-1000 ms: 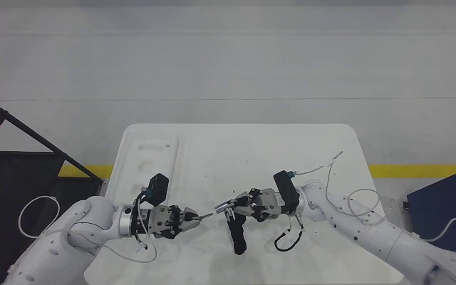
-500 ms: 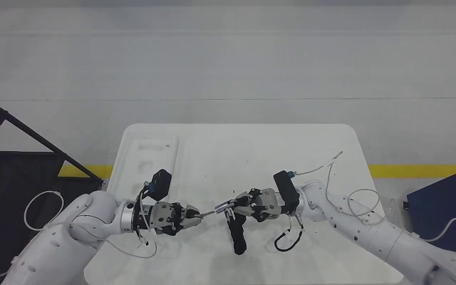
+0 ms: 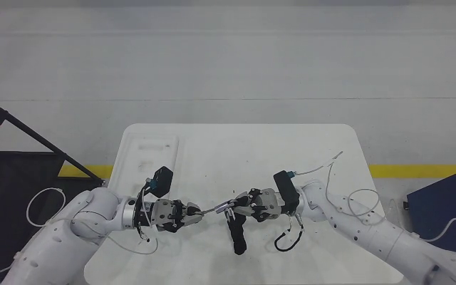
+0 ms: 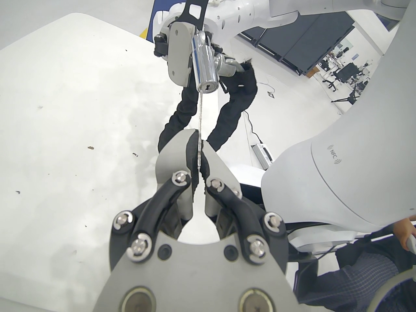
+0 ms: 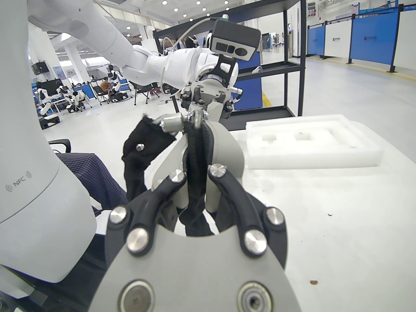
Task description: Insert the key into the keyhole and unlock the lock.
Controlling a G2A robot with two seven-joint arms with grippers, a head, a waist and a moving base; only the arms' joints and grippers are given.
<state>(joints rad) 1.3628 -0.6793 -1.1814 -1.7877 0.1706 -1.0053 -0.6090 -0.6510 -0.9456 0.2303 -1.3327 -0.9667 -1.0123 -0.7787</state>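
Observation:
My left gripper (image 3: 196,211) (image 4: 198,142) is shut on the thin metal key (image 4: 199,121), whose blade points at the lock. The lock (image 4: 203,63) (image 3: 226,206) is a shiny silver cylinder on a black fabric-sleeved cable loop (image 4: 242,94) (image 3: 237,239). It is held off the table by my right gripper (image 3: 239,206) (image 5: 195,133), which is shut on it at the sleeve. The key's tip is at the edge of the cylinder's end face, beside the open keyhole. The silver lock end (image 5: 171,122) shows beside my right fingers, with the left gripper (image 5: 203,111) just beyond.
A white foam tray (image 3: 149,160) (image 5: 312,146) with shallow cut-outs lies at the far left of the white table (image 3: 285,153). A black cable (image 3: 288,242) loops under the right arm. A seated person's checked trousers (image 4: 364,277) are beside the table.
My left gripper has moved right toward the lock, closing the small gap so that the key's tip is now at the lock, beside the keyhole. The right gripper and lock have stayed still.

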